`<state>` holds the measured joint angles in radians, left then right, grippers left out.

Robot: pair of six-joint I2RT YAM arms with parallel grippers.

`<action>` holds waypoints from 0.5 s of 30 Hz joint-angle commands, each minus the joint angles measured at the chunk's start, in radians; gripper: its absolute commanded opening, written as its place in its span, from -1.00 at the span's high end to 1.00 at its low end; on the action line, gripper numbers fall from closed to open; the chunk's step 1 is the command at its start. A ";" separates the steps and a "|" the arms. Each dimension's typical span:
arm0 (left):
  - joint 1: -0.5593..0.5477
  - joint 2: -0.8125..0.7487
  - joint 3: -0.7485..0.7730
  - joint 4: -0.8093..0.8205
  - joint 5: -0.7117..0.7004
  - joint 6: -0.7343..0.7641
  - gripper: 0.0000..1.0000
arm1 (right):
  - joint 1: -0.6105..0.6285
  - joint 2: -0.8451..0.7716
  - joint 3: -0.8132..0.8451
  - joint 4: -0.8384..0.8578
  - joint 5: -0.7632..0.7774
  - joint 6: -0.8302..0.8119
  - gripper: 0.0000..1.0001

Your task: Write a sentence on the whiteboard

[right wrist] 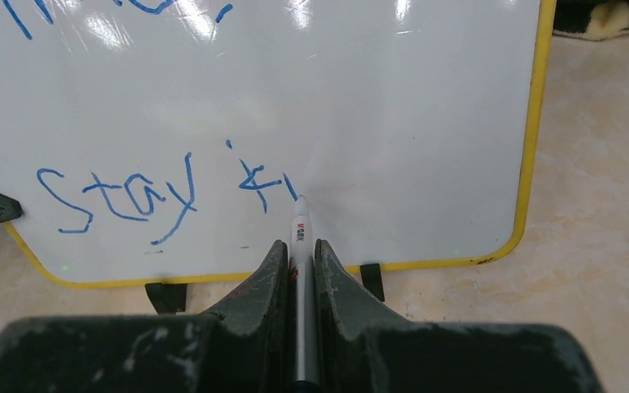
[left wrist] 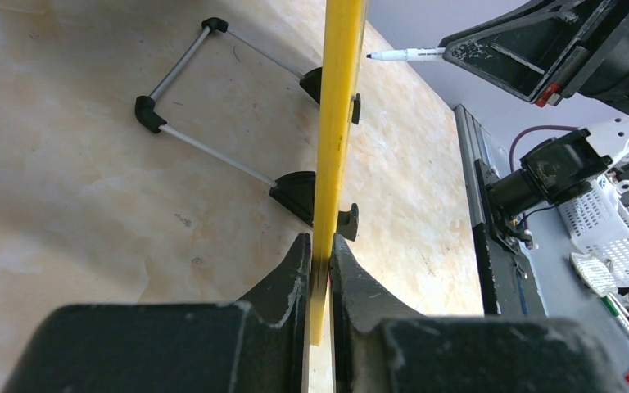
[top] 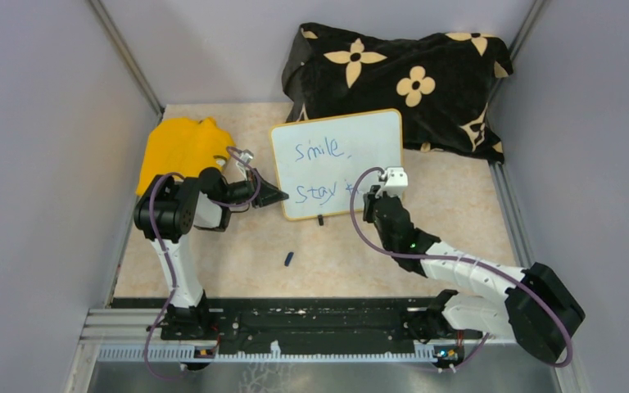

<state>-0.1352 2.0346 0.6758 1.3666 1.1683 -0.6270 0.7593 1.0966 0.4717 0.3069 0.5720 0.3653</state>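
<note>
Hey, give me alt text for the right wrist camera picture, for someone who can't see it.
Two black fingers pinch a white marker, its tip at a yellow-rimmed whiteboard. Blue handwriting reads "Stay" plus an unfinished word.

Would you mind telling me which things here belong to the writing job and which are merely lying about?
In use: whiteboard, blue writing, marker in the right gripper, left gripper clamping the board's rim.
Lying about: yellow cloth, black flowered cloth, small dark piece, perhaps a cap.
</note>
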 commanded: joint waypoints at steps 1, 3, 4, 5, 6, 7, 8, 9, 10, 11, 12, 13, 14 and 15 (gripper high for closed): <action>-0.017 0.011 0.008 -0.063 -0.010 0.011 1.00 | -0.016 -0.012 0.053 0.042 0.015 -0.019 1.00; -0.017 0.012 0.008 -0.064 -0.009 0.010 1.00 | -0.020 -0.006 0.059 0.044 0.013 -0.019 1.00; -0.017 0.012 0.007 -0.064 -0.009 0.011 1.00 | -0.023 -0.003 0.060 0.046 0.012 -0.018 1.00; -0.017 0.012 0.008 -0.064 -0.010 0.010 1.00 | -0.024 -0.002 0.062 0.050 0.009 -0.018 1.00; -0.017 0.012 0.007 -0.064 -0.010 0.010 1.00 | -0.028 0.000 0.063 0.050 0.005 -0.018 1.00; -0.017 0.012 0.008 -0.063 -0.010 0.010 1.00 | -0.029 0.000 0.065 0.051 0.005 -0.019 1.00; -0.017 0.012 0.007 -0.063 -0.010 0.010 1.00 | -0.032 0.000 0.065 0.050 0.002 -0.019 1.00; -0.017 0.013 0.008 -0.065 -0.010 0.010 1.00 | -0.033 0.000 0.066 0.052 -0.001 -0.018 1.00; -0.017 0.013 0.008 -0.064 -0.010 0.010 1.00 | -0.035 0.000 0.067 0.054 -0.001 -0.019 1.00; -0.017 0.013 0.008 -0.064 -0.010 0.010 1.00 | -0.035 0.000 0.068 0.055 -0.003 -0.018 1.00; -0.017 0.013 0.009 -0.064 -0.010 0.010 1.00 | -0.036 0.001 0.070 0.056 -0.005 -0.019 1.00; -0.017 0.013 0.008 -0.064 -0.010 0.010 1.00 | -0.037 0.002 0.071 0.058 -0.008 -0.019 1.00; -0.017 0.013 0.007 -0.065 -0.010 0.010 1.00 | -0.039 0.004 0.073 0.059 -0.011 -0.019 1.00; -0.017 0.012 0.008 -0.065 -0.010 0.011 1.00 | -0.040 0.005 0.075 0.058 -0.011 -0.019 1.00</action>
<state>-0.1352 2.0346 0.6758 1.3663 1.1683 -0.6266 0.7345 1.0977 0.4938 0.3161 0.5735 0.3592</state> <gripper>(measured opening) 0.142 0.105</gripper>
